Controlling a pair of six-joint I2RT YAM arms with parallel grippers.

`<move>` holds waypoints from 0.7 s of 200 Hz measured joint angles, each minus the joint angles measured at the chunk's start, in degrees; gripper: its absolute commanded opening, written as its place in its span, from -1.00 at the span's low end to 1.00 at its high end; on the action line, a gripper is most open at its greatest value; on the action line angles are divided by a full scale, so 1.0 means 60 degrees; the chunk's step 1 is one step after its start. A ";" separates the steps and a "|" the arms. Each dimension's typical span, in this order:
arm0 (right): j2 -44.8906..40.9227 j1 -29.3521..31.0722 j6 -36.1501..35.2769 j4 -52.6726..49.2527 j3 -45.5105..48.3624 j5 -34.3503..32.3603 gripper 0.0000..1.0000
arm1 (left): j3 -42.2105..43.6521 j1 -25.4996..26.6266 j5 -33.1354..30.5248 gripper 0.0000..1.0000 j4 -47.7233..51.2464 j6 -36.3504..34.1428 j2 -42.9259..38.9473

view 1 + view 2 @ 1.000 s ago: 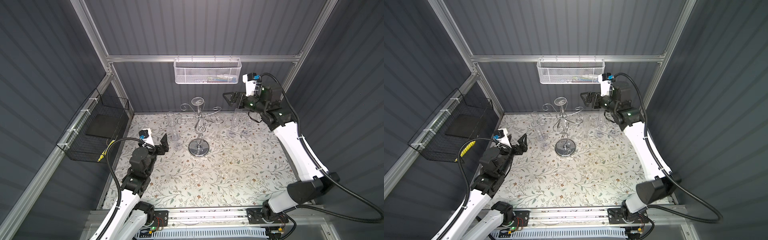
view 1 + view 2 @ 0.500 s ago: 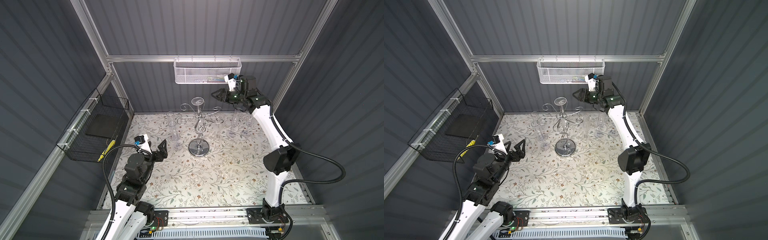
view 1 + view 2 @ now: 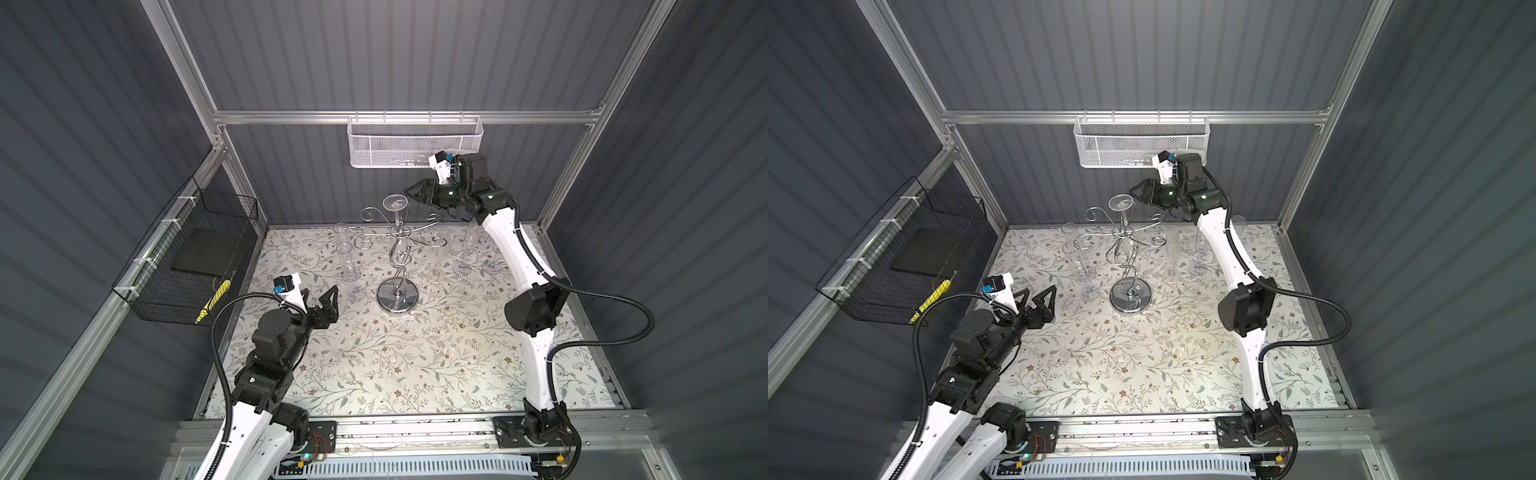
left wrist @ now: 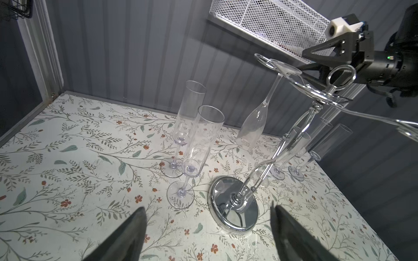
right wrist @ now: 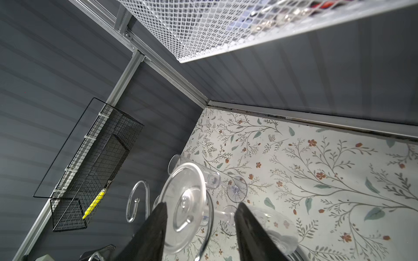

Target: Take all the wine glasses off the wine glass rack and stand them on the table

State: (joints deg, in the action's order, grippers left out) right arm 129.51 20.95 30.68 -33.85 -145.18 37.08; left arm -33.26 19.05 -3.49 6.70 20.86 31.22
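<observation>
The wine glass [image 3: 395,203] [image 3: 1121,203] hangs upside down on the chrome wine glass rack [image 3: 397,297] [image 3: 1130,298], foot uppermost, bowl [image 4: 253,126] pointing down. My right gripper [image 3: 409,193] [image 3: 1133,192] is raised at the height of the foot, just right of it. In the right wrist view the foot [image 5: 183,208] and stem show between the parted fingers of the right gripper [image 5: 202,203]; no firm contact is visible. My left gripper [image 3: 320,293] [image 4: 208,208] hovers open, well above the mat, left of the rack's mirrored base [image 4: 235,210].
Several clear flutes stand on the floral mat: a pair left of the rack [image 3: 347,257], others to its right [image 3: 438,253] [image 3: 467,249]. A white mesh basket [image 3: 415,143] hangs just above the right gripper. A black wire basket [image 3: 195,257] hangs on the left wall.
The right arm has swung left to the glass's foot and its jaws have narrowed. The left arm has drawn back a little, jaws unchanged.
</observation>
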 measured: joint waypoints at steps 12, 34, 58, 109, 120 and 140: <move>0.0062 0.0040 0.0084 0.0062 -0.0004 -0.0007 0.02 | 0.0000 0.0000 0.0299 0.74 -0.0018 -0.0004 0.0047; 0.0149 0.0080 0.0233 0.0160 -0.0040 -0.0033 0.02 | -0.0095 0.0000 0.0947 0.73 -0.0047 0.0000 0.0313; 0.0229 0.0106 0.0335 0.0262 -0.0208 -0.0033 0.01 | -0.0178 0.0000 0.1636 0.73 -0.0058 -0.0004 0.0550; 0.0430 0.0193 0.0481 0.0659 -0.0328 0.0015 -0.10 | -0.1060 0.0000 0.3340 0.69 -0.0080 -0.0007 0.1177; 0.0535 0.0208 0.0554 0.0725 -0.0382 0.0033 -0.12 | -0.1188 0.0000 0.3625 0.68 -0.0124 -0.0007 0.1271; 0.0743 0.0233 0.0630 0.0805 -0.0510 0.0055 -0.15 | -0.1206 0.0000 0.3942 0.68 -0.0157 -0.0007 0.1271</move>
State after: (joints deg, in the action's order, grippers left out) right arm 133.97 22.35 34.46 -29.02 -148.24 37.41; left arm -40.49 19.05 20.16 5.76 20.82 38.85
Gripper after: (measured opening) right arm 0.434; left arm 0.843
